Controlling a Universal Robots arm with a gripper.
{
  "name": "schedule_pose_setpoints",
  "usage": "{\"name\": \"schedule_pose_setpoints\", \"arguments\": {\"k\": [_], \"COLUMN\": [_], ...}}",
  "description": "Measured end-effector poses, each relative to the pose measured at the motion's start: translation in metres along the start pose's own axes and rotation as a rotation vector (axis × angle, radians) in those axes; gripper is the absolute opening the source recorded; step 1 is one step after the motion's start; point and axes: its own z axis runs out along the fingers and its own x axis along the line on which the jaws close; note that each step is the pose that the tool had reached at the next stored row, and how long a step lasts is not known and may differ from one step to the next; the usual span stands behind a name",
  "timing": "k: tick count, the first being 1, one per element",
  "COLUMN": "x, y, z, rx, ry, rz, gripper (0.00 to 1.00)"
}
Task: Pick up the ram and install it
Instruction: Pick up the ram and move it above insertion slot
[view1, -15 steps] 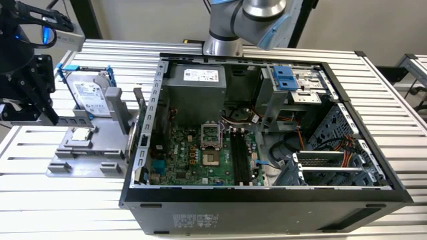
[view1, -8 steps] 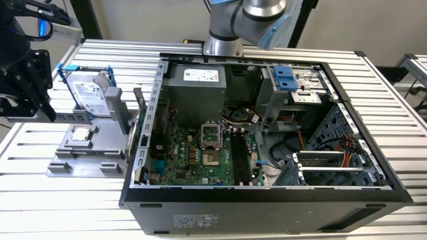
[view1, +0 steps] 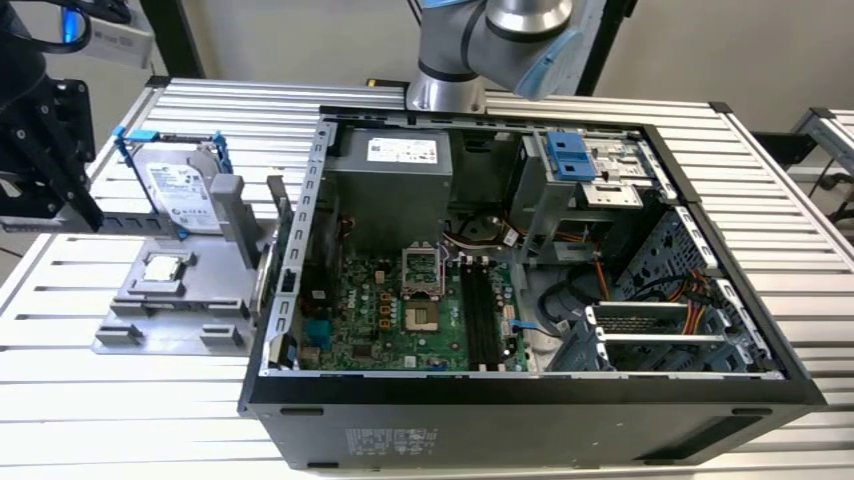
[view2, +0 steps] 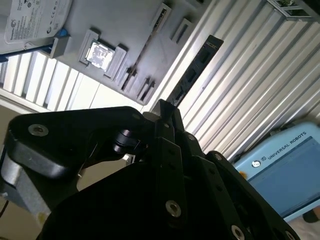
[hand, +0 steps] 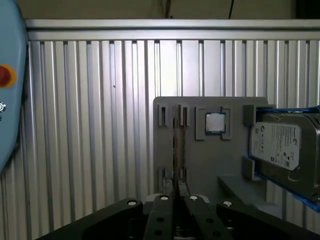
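Black gripper (hand: 176, 198) looks clamped on the ram (hand: 175, 145) from where I'm sitting. In the first wrist view the stick comes out edge-on from between the fingertips. In the second wrist view its dark flat side (view2: 194, 72) runs out past them over the slatted table (view2: 250, 85). So I'd call this the carry step: pick done, install not.

The ram hangs above the table by the gray fixture (hand: 200, 160), well apart from the open case (view1: 534, 430). Installing calls for getting it over the motherboard, edge down and lined up with the long black memory slots (view1: 478, 310), so alignment is the fussy bit imo.

Hard to see: where the fingers actually touch the stick is buried behind the gripper body. I can't tell which edge carries the contacts, and the slot latches are too small to read as open or closed.
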Motion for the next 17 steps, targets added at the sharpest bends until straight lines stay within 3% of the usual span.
{"name": "schedule_pose_setpoints", "arguments": {"k": [7, 17], "x": [-0.0001, -0.0008], "y": [-0.0012, -0.0224], "z": [-0.0017, -0.0017], "rx": [0.0000, -0.0003], "ry": [0.0003, 0.0002], "rz": [0.000, -0.001], "gripper": [0.00, 0.00]}}
